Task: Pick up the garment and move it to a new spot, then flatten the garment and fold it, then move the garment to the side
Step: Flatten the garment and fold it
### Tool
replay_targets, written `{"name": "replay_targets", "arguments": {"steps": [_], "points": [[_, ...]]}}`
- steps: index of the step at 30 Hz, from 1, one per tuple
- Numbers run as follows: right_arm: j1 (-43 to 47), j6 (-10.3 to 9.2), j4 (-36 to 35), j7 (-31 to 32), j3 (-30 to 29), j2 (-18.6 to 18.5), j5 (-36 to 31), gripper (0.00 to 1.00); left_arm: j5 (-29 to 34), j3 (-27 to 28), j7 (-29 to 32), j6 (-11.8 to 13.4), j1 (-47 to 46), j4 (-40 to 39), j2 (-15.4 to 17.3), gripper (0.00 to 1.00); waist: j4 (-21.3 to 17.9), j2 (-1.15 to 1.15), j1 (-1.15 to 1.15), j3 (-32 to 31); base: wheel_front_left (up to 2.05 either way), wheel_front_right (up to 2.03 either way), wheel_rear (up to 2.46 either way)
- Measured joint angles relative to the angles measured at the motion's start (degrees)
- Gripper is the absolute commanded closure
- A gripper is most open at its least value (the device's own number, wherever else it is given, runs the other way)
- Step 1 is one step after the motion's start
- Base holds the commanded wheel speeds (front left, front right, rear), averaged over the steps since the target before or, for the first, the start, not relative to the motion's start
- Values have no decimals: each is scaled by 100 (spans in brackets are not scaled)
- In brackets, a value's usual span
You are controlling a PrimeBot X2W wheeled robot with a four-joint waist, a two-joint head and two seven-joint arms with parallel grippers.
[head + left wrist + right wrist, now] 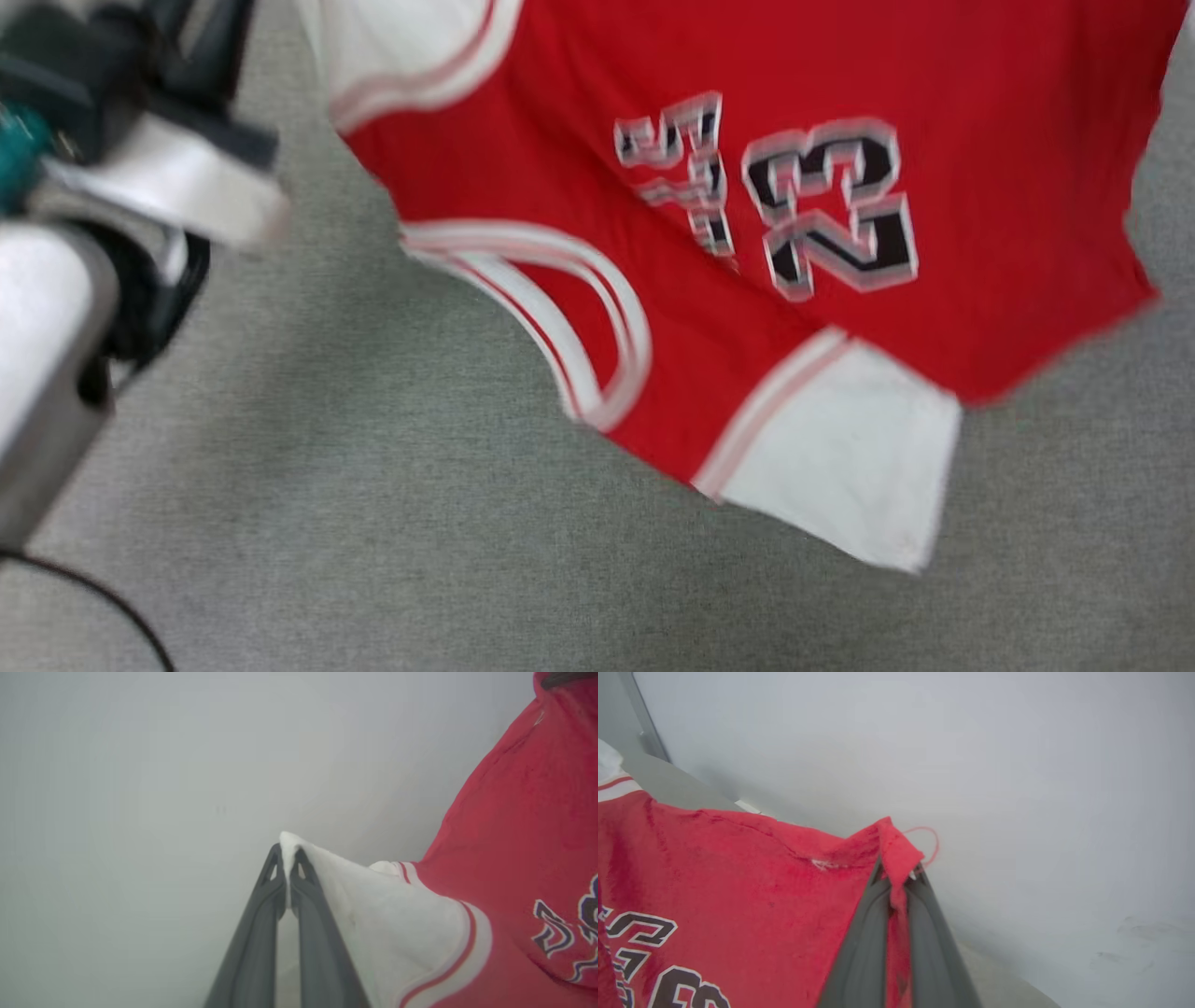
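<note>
1. In the head view the garment (980,140) is seen spread across the upper right, over a grey surface (373,523); its black, white-outlined numbers (831,205), the striped neck trim (597,308) and a lower white sleeve (840,467) are shown together here, though blurred; whether the cloth touches the grey surface cannot be told.
2. At the left edge of that view a pale forearm (42,355) and dark wrist parts are seen, blurred; how the garment is gripped is shown by the wrist views.
3. In the left wrist view the left hand (286,851) is seen narrowed tight on a fold of the held white sleeve (397,914); a little white cloth is pushed out just past the fingertips; the red body is carried off to the right of that view.
4. In the right wrist view the right hand (899,872) is seen clamped on a red corner of the garment's edge; a loose red thread (931,842) is curled just beside the tips, a detail given by this view alone.
5. Behind the right hand a pale wall (1017,765) is shown.
</note>
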Motion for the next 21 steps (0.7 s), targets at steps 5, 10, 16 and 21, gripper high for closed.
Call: {"name": "replay_targets", "arguments": {"steps": [5,10,16,21], "points": [[-767,0,467,-250,-586,455,-534,100,156,119,277,-372,-1402,412,-215,100,-76,0,0,348,0,0,0],[-1664,-1,902,-426,-1051,875,-1096,100,459,107,475,-839,-2796,1092,-385,100,-137,0,0,682,0,0,0],[-2739,-1,1379,-492,-1091,1171,-1625,100,675,142,437,-1372,-4459,2051,-745,100,-228,0,0,998,0,0,0],[-3535,-1,1790,-627,-1045,1279,-1894,100,794,134,356,-1615,-5531,2735,-1070,100,-256,0,0,1138,0,0,0]]}}
